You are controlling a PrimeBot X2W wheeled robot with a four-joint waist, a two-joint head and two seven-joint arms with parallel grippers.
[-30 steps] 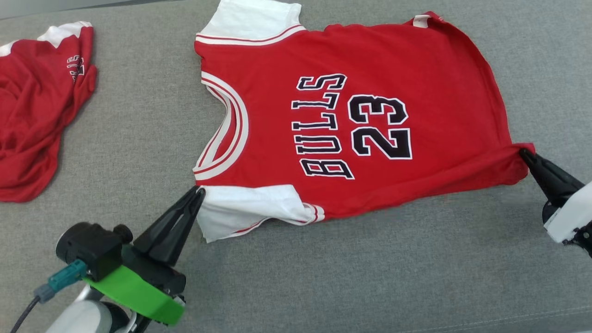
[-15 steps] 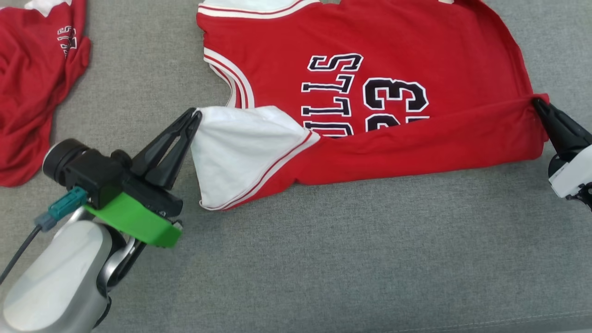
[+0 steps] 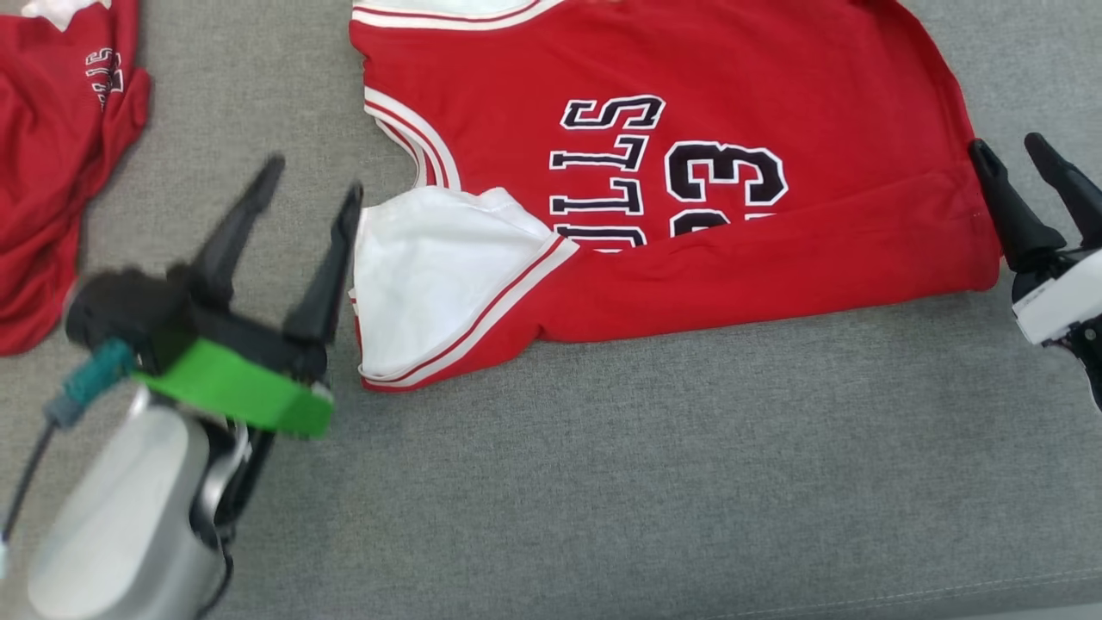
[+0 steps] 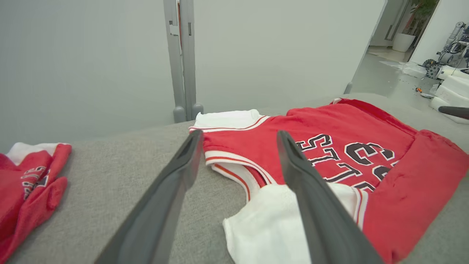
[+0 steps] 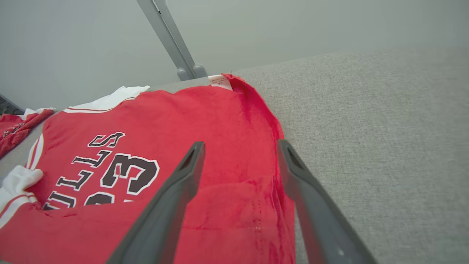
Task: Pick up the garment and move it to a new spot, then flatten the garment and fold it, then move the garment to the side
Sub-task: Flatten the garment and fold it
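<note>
1. The grey woven fabric surface [image 3: 603, 517] runs beneath the left pincer [image 3: 313, 178] and the right pincer [image 3: 1006, 145] and out past both on every side.
2. The red cloth jersey [image 3: 732, 69] with white sleeves lies spread on that surface. It stretches between my two pincers and on ahead of their fingertips. Its collar end sits by the left pincer and its hem end by the right. The long edge nearest me is folded up over the front as a plain red band.
3. A crumpled red cloth garment [image 3: 52, 172] with white trim is heaped well out beyond the left pincer's outer finger, apart from the jersey.
4. My left pincer stands spread wide, pinching nothing. Its inner finger is just beside the sleeve's edge, and I cannot tell whether they touch. Its outer finger is over bare grey.
5. My right pincer is likewise spread and empty. Its inner finger is at the hem corner of the folded band, and its outer finger is over bare grey.
6. The folded-over white sleeve [image 3: 430, 275], its cuff striped in red, lies on the jersey's front just inward of the left pincer.
7. The black white-outlined lettering [image 3: 689, 172] sits between the pincers, its nearer part hidden under the band.
8. A small white label [image 5: 220, 81] shows at the far hem corner, ahead of the right pincer.
</note>
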